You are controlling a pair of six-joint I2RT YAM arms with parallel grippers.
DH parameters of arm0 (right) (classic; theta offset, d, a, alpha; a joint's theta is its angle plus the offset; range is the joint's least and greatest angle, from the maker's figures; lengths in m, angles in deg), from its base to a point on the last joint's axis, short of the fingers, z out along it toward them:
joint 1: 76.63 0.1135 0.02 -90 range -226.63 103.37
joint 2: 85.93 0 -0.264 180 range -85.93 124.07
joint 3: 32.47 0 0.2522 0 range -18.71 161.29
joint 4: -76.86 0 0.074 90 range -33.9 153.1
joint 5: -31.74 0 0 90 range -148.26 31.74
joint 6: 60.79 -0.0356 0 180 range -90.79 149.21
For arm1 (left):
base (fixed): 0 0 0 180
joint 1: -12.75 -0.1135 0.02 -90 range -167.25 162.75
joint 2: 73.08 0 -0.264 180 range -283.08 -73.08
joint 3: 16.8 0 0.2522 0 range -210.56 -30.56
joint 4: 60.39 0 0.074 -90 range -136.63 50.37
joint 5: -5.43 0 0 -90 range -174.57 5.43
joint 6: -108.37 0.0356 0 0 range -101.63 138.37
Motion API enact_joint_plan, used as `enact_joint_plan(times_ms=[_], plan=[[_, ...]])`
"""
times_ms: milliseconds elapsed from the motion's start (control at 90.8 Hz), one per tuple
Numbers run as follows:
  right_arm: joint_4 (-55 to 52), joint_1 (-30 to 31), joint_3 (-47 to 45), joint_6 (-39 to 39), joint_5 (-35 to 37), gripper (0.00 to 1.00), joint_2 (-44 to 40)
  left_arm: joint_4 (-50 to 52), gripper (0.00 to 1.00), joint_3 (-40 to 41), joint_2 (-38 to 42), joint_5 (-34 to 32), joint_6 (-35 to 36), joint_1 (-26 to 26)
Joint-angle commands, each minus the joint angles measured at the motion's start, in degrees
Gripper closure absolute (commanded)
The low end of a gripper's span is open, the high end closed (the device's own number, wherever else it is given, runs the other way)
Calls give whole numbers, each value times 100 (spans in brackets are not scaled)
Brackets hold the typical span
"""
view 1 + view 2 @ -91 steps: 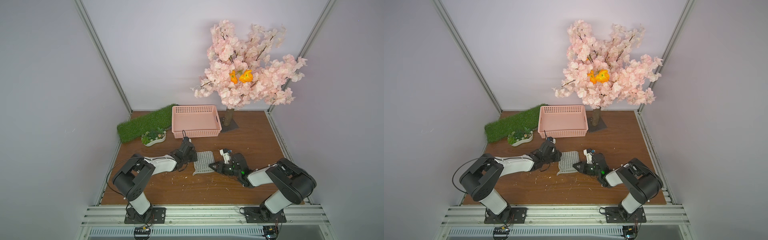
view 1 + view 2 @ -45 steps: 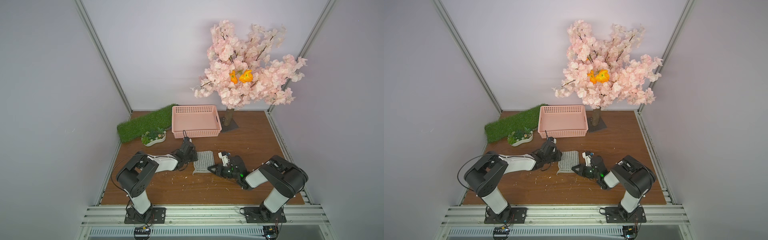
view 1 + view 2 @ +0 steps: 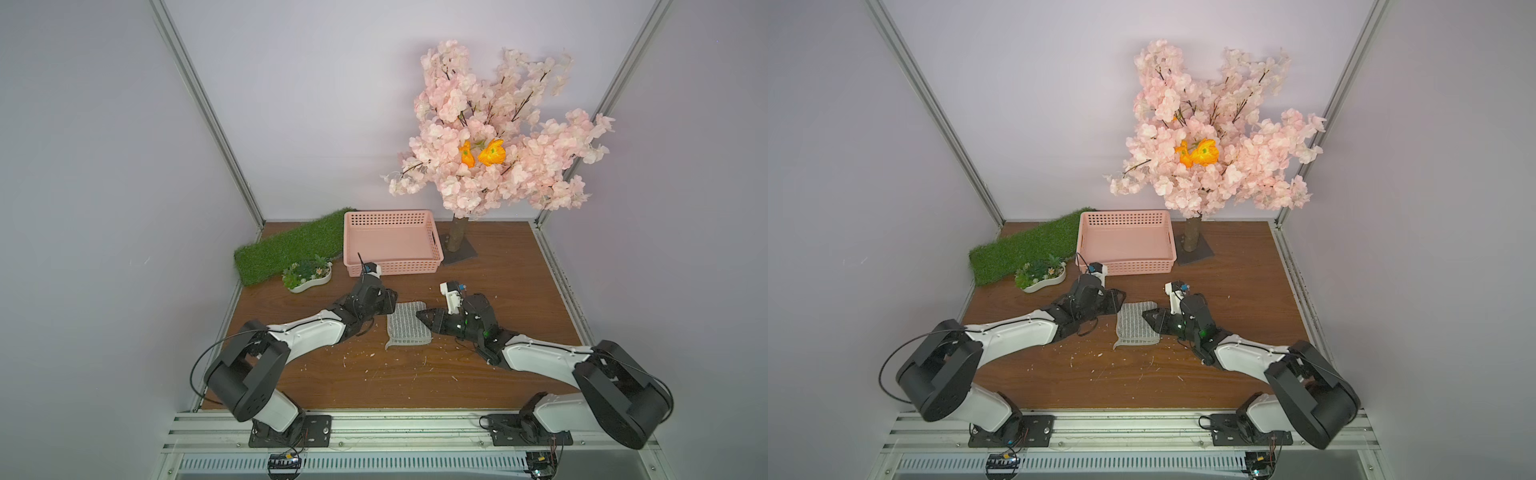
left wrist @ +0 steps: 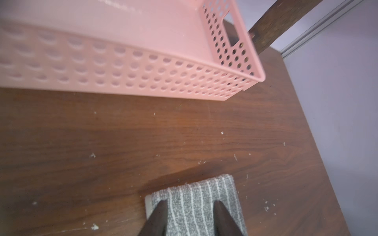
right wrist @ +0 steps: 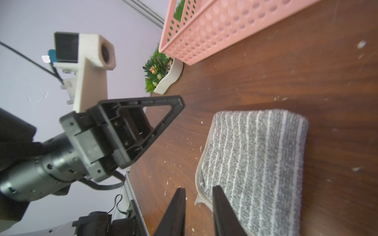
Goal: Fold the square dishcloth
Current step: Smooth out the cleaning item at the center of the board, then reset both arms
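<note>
Dishcloth (image 3: 408, 326) lies on the brown table (image 3: 374, 382), well short of the pink basket (image 3: 395, 268). It is already folded into a nearly square striped pad, with a claw at each side. One hem corner (image 5: 199, 201) pokes out from under the upper layer at the end nearest the robot's base, so the layers do not quite match.

Your left claw (image 4: 190, 202) hangs over the end towards the basket with its fingers well apart, astride the stripes and gripping nothing. Your right claw (image 5: 198, 189) shows a narrower gap (bare wood is visible through it), with one finger over the hem and the other over the table. It holds nothing either.

This looks like the letting-go after a fold. To do it well, lift both claws straight up before drawing them away, because the fuzzy pile could catch a fingertip and drag the top layer open. For a neater result, press the stray corner in afterwards rather than regripping the whole pad.
</note>
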Motion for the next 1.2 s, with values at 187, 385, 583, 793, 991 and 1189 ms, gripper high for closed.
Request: enact_joint_plan(times_ms=[187, 385, 583, 793, 991, 1189], plan=[[-2563, -506, 499, 932, 1842, 52, -1225, 622, 37, 506, 1495, -1081, -28, -72], [-3303, -833, 748, 1281, 2761, 18, -1601, 773, 31, 1023, 2502, -2150, 66, -72], [-3717, -970, 1060, 1636, 3792, 1, -1634, 736, 19, 1631, 3308, -3280, 208, -72], [-3130, -980, 885, 2033, 4846, 1, -1827, 721, 10, 1929, 3566, -4091, 260, -72], [-660, -982, -663, 2515, 5431, 1, -2950, 362, 1, 2085, 3370, -4698, 484, -85], [272, -1009, -1244, 3004, 6487, 1, -3427, -353, 1, 2367, 3215, -4375, 726, -611]])
